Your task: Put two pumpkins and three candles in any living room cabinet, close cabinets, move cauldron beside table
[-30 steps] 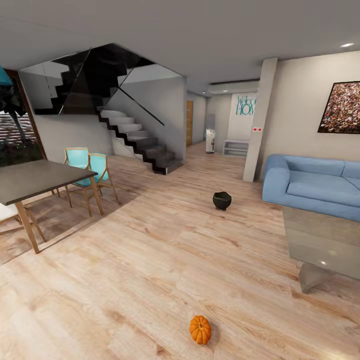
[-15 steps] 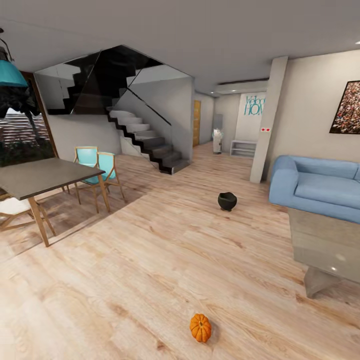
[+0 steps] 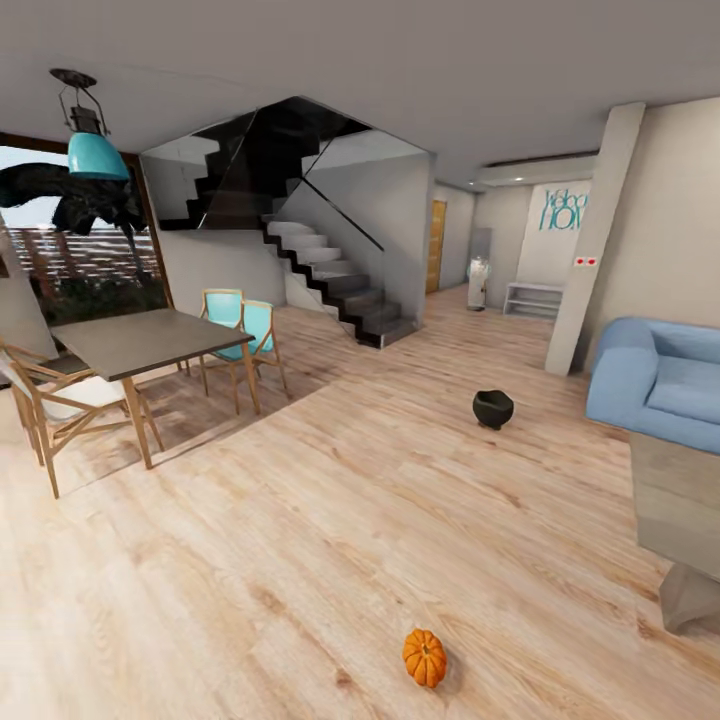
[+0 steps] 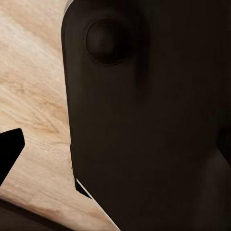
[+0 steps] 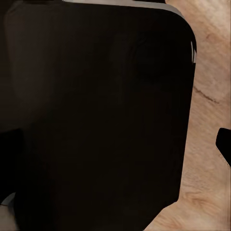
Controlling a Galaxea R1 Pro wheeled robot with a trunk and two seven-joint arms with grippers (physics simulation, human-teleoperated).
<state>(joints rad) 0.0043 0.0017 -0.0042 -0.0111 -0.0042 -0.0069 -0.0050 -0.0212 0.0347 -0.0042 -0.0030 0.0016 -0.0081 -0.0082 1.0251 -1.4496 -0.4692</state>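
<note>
From my left wrist camera a dark robot body panel (image 4: 144,120) blocks most of the frame, with light wood plank floor (image 4: 33,96) along the left edge; a black tip (image 4: 9,149) pokes in at the left edge, but I cannot tell whether the left claw is spread or pressed together. The right wrist camera is much the same: a dark panel (image 5: 96,115) across the frame, a strip of floor (image 5: 209,96) at the right edge, a small black tip (image 5: 224,142) at the right edge, and I cannot tell that claw's state either.

In the head view, one orange pumpkin (image 3: 425,657) sits on the plank floor (image 3: 300,520) at the lower centre of the frame, well apart from everything else. The black cauldron (image 3: 493,408) stands on the floor right of centre, at mid-height in the frame, well apart from the pumpkin and near the blue sofa (image 3: 655,385) at the right edge. The corner of the grey low worktop (image 3: 680,500) comes in at the lower right, below the sofa in the frame; the cauldron stands apart from it.

At the left stands the dark dining table (image 3: 135,342) with turquoise chairs (image 3: 240,325) behind it and a pale wooden chair (image 3: 60,400) at its near end. A teal pendant lamp (image 3: 95,150) hangs at the upper left. A dark staircase (image 3: 330,275) rises at upper centre, and a white pillar (image 3: 595,240) stands at the upper right.
</note>
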